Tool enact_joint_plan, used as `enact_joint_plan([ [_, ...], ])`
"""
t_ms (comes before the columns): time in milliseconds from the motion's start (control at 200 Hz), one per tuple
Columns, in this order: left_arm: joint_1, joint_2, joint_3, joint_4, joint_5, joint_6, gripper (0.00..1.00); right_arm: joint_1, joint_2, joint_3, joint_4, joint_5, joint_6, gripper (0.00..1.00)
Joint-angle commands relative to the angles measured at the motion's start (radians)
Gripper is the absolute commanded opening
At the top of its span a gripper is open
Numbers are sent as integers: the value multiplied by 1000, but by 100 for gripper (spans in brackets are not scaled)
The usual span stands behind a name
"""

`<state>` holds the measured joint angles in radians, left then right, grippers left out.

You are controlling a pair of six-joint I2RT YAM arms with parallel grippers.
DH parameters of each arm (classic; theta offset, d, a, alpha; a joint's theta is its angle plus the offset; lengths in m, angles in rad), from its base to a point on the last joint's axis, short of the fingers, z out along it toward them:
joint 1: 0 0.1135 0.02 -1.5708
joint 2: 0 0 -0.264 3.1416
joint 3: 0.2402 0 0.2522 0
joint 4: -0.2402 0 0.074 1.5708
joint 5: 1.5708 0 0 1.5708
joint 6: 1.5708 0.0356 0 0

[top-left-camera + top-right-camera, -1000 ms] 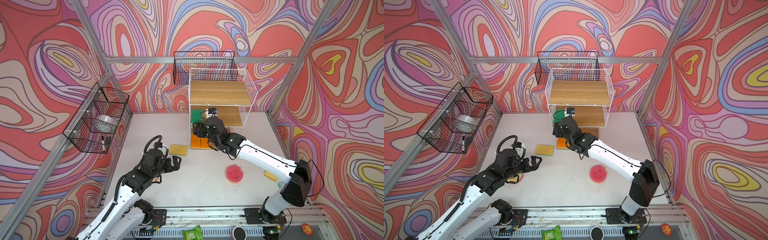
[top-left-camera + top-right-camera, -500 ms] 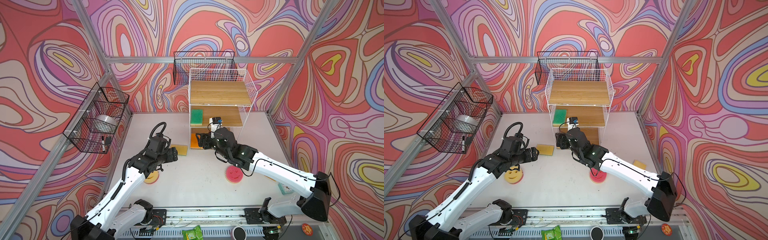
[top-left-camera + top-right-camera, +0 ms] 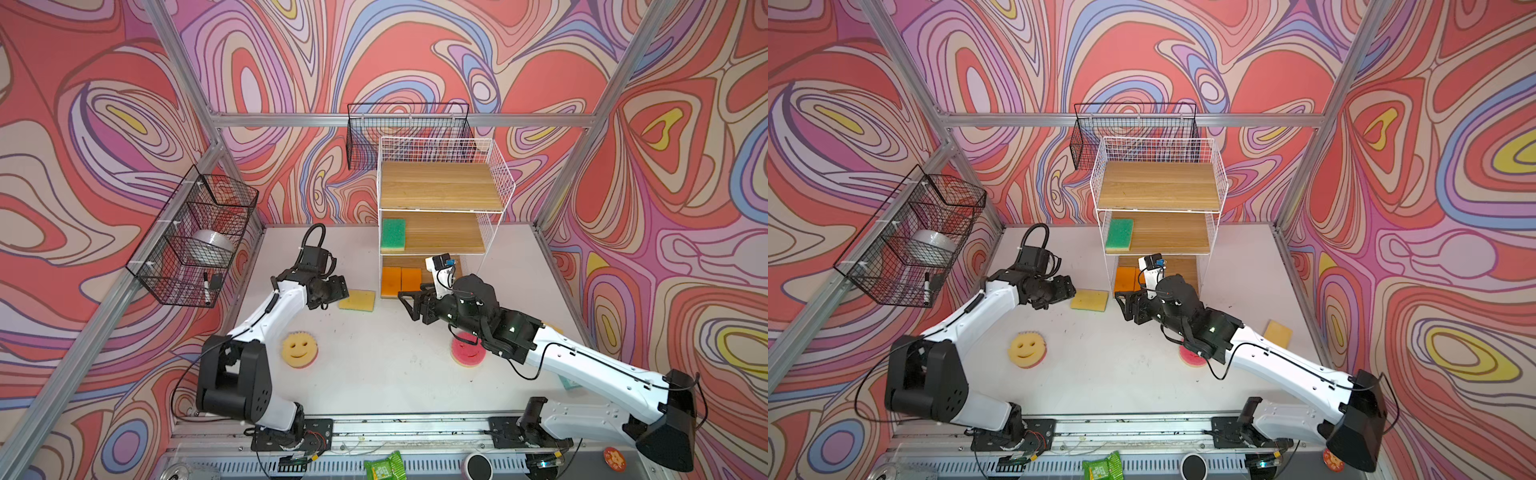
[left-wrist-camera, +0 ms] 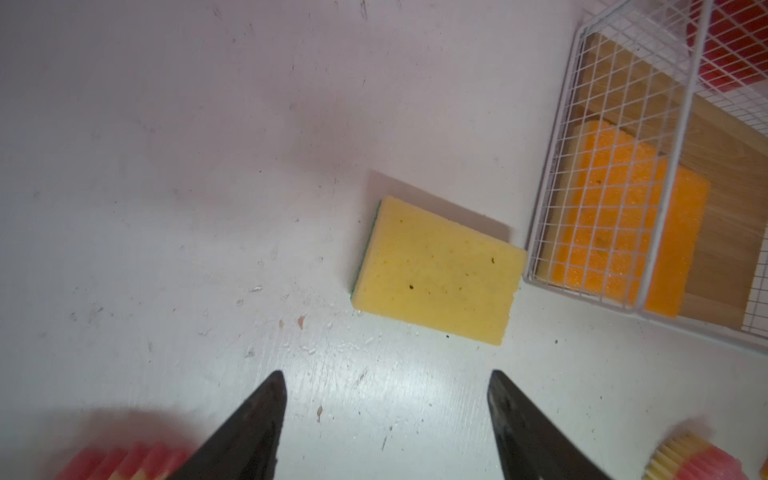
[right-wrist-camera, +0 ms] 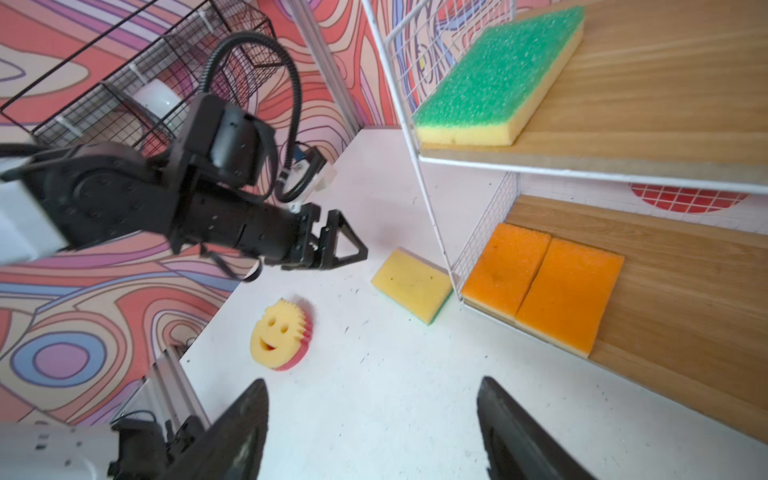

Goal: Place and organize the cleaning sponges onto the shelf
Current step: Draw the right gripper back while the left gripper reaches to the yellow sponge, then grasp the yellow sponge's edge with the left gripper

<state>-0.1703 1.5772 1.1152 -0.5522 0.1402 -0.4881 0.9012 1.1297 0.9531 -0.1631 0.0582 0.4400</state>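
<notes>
Yellow rectangular foam sponge [image 4: 436, 270] lies on the white counter [image 4: 166, 166] beside the white wire shelf [image 3: 436, 185]. The left pincer [image 4: 386, 374] is nearing it, released. The right pincer [image 5: 372, 380], also released, has backed off the shelved green-faced sponge [image 3: 393, 235].

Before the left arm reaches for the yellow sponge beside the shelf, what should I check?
1. Left gripper open and empty: ok.
2. Yellow sponge lying flat, nothing on it: ok.
3. That sponge clear of the shelf wire: cannot tell, its corner sits very close.
4. Right gripper open, empty, away from that sponge: ok.
5. Free board beside the green sponge on the middle tier: ok.
</notes>
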Motion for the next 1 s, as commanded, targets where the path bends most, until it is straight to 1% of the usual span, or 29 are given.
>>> enact_joint_plan([
  [0,5,69,42,41,7,18,58,5,-52,-54,44,-41,-45,81],
  [55,6,107,53,53,0,20,51,6,-69,-75,50,-33,-58,81],
  [90,5,126,57,63,-1,26,49,6,-77,-84,50,-32,-63,81],
  [190,5,168,59,100,4,33,49,6,-87,-101,43,-32,-82,81],
  [325,5,207,69,114,-4,37,49,5,-62,-90,18,-59,-101,81],
  [621,5,248,78,135,2,32,35,6,-29,-85,35,-88,-113,82],
  [896,5,288,83,146,9,29,31,7,-29,-85,26,-76,-113,82],
  [996,5,294,77,149,12,29,26,5,-35,-91,24,-69,-113,82],
])
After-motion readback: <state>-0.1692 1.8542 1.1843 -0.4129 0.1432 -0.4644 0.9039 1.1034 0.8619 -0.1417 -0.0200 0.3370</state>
